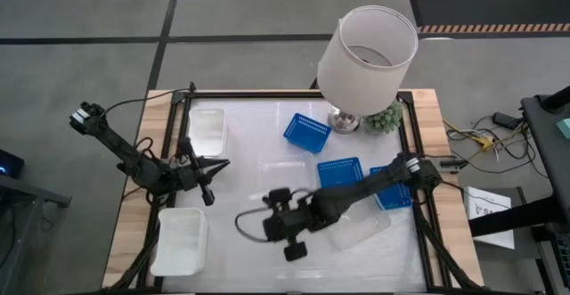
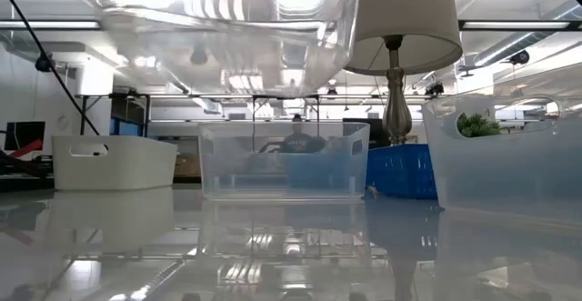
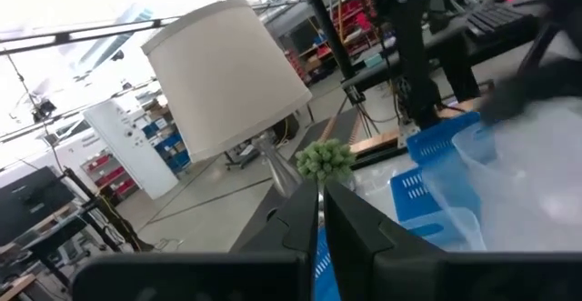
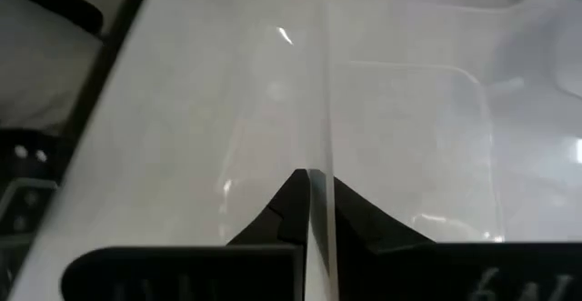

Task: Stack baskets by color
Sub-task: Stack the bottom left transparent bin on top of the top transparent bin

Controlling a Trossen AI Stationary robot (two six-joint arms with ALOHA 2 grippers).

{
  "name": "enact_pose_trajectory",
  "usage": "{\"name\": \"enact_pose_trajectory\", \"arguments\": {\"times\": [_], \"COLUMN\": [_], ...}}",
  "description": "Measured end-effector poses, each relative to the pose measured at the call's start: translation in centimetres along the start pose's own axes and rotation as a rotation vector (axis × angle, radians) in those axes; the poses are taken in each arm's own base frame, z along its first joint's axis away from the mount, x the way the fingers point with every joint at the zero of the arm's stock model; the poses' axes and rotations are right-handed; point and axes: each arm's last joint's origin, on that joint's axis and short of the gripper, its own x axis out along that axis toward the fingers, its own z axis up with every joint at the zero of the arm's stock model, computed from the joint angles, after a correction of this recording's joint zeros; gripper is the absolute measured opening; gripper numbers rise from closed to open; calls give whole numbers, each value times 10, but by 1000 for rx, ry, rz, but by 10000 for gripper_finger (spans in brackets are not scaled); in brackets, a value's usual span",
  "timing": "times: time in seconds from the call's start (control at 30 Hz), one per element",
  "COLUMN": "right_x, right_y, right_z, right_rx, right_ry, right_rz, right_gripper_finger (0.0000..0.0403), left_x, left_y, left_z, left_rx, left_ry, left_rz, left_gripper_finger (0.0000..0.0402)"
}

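The right gripper (image 4: pixel 309 187) was pinched shut on the thin wall of a clear basket (image 4: pixel 400 137), near the desk's (image 1: pixel 258 148) front middle. The left gripper (image 1: pixel 210 194), shut and empty, waited at the left. Blue baskets (image 1: pixel 339 172) lay right of centre, white baskets (image 1: pixel 207 127) at the left. The step looked like carrying this clear basket; next it needs lowering squarely into the other clear basket (image 2: pixel 284 160).

The right arm reaches across the surface's (image 1: pixel 267 108) middle, its right gripper (image 4: pixel 312 196) with fingers pinched together. The left arm waits at the left side, left gripper (image 3: pixel 320 212) fingers closed
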Motion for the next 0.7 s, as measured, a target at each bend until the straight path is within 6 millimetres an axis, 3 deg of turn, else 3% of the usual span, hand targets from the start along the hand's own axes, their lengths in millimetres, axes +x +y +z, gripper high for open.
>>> {"name": "enact_pose_trajectory", "arguments": {"times": [0.13,0.23,0.5,0.7], "right_x": [-26,-32,-13,-3], "right_y": [-33,-58,-101,-103], "right_z": [-3,-6,-22,-31], "right_rx": [19,29,148,228], "right_ry": [20,33,113,152], "right_rz": [-39,-72,-117,-123], "right_gripper_finger": [9,9,9,8], "left_x": [0,0,-1,-1], "left_y": [0,1,3,3], "left_z": [0,1,2,2], "left_rx": [-2,-2,-10,13], "left_ry": [-4,-5,-10,-10], "left_rz": [-1,0,4,4], "left_gripper_finger": [5,5,5,5]}}
